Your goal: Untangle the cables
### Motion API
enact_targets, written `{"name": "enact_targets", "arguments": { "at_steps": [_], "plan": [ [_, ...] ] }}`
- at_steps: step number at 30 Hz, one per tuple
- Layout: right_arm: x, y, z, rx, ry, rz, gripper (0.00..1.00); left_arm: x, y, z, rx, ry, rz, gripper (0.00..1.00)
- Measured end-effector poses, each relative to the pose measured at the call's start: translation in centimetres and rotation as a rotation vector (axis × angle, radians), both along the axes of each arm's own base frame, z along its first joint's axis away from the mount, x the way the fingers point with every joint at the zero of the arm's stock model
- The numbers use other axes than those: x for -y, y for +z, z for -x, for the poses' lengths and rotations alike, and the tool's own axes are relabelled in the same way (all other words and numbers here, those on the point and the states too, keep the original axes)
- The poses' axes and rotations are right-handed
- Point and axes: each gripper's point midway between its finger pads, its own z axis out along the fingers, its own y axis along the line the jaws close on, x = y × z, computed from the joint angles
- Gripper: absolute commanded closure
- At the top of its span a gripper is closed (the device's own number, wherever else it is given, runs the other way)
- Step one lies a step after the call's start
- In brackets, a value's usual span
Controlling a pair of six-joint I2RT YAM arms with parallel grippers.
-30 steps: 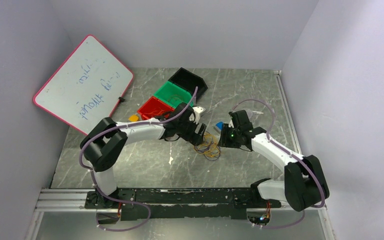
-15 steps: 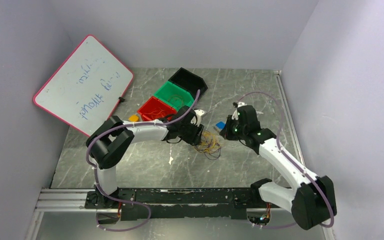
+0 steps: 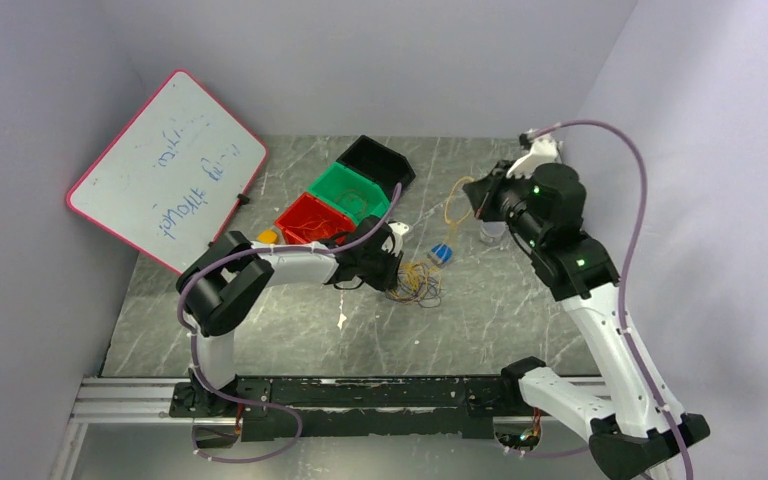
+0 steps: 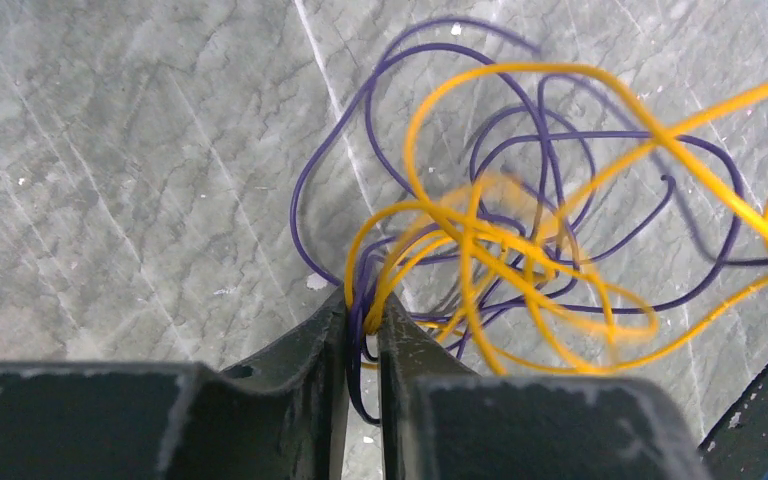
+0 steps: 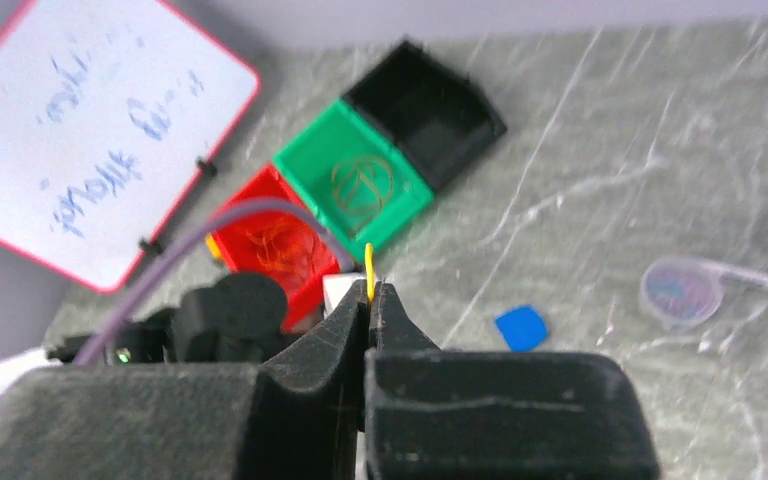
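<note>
I've swung my right gripper up and away, clamped on one yellow cable it has lifted, while my left gripper has pinched the purple-and-yellow cables on the table, so separation's begun.

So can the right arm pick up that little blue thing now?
Probably not yet. The right gripper is shut on a yellow cable, so its jaws are busy, though nothing covers the blue piece.
</note>
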Motion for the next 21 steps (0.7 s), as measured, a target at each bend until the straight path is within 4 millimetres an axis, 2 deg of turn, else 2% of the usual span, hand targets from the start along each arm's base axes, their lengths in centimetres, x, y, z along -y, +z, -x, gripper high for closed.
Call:
{"name": "enact_targets", "arguments": {
  "at_steps": [3,6,9,14,21],
  "plan": [
    [0.9,4.0,0.0,0.092,-0.037,-0.004,1.0,0.0,0.0,0.1,0.002,-0.003,-0.001,0.83],
    [1.6,6.9,0.2,0.162,-0.065,-0.006,1.0,0.1,-0.1,0.1,0.007,-0.003,0.0,0.87],
    [2.3,9.0,0.4,0.215,-0.09,-0.005,1.0,0.1,-0.2,0.1,0.016,-0.002,0.008,0.93],
    [3.7,12.4,1.0,0.302,-0.138,0.012,1.0,0.2,-0.2,0.1,0.033,-0.003,0.029,0.93],
    [6.9,18.6,3.1,0.459,-0.251,0.034,1.0,0.3,-0.2,0.1,0.047,-0.003,0.038,0.93]
  ]
}}
